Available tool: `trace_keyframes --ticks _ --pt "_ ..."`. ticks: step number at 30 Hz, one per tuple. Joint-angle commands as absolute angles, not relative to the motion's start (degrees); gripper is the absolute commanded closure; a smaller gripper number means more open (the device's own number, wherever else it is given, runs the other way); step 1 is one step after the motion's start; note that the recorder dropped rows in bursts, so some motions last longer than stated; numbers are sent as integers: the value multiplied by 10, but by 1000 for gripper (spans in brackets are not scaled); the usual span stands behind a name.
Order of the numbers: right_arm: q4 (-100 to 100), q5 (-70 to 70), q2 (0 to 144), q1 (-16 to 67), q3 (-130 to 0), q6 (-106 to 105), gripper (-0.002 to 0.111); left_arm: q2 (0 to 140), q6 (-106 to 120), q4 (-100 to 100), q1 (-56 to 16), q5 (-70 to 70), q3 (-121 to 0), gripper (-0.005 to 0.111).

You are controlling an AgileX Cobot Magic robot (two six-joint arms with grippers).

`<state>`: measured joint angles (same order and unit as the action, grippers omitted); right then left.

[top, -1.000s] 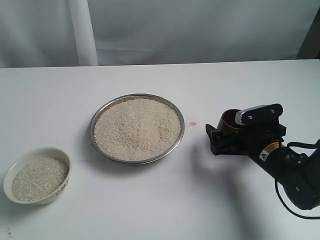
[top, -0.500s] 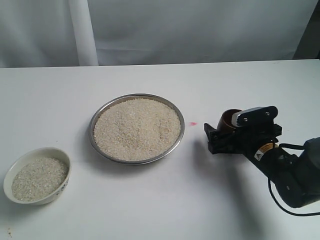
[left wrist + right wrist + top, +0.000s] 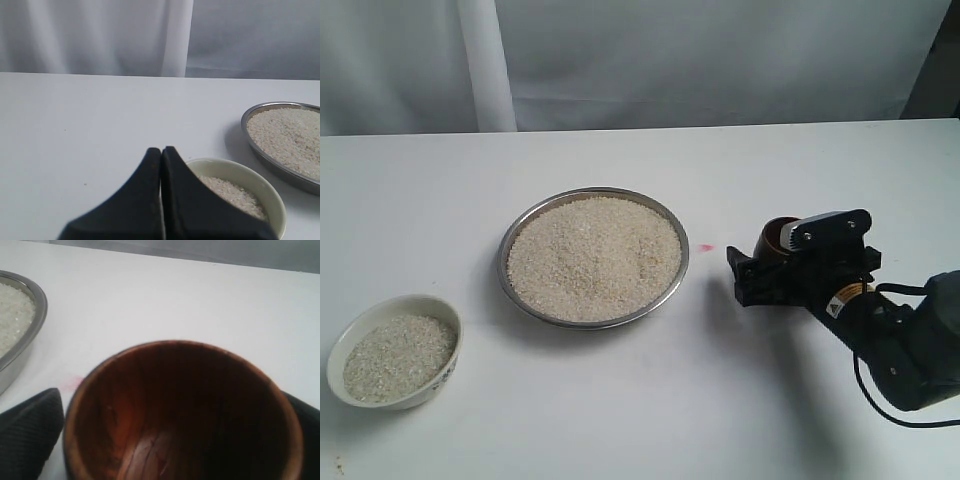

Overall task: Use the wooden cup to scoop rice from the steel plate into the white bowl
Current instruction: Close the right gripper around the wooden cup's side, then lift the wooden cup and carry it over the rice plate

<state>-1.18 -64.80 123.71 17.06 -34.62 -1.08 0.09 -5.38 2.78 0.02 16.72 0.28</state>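
Grasp step underway: right gripper (image 3: 767, 262) is straddling the upright wooden cup (image 3: 778, 236), jaws spread and unclamped (cup is standing right of the steel plate (image 3: 684, 270), apart); next move is calling for square closure, then lift.

The rice (image 3: 593, 258) is showing pale beige, the steel plate (image 3: 686, 262) shiny silver, the wooden cup (image 3: 185, 410) streaky reddish-brown, the white bowl (image 3: 448, 372) cream
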Motion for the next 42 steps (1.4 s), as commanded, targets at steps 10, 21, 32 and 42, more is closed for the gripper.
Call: trace_keyframes --ticks 10,21,32,42 --pt "-12 -631 1237 167 -348 -13 48 0 -55 25 -3 163 0 107" --pt "-13 -640 1237 167 -348 -13 108 0 -55 25 -3 163 0 107" --pt "-30 -472 1053 167 -350 -13 108 0 -55 25 -3 163 0 107" --pt "-99 190 850 169 -575 -26 108 0 -55 25 -3 163 0 107"
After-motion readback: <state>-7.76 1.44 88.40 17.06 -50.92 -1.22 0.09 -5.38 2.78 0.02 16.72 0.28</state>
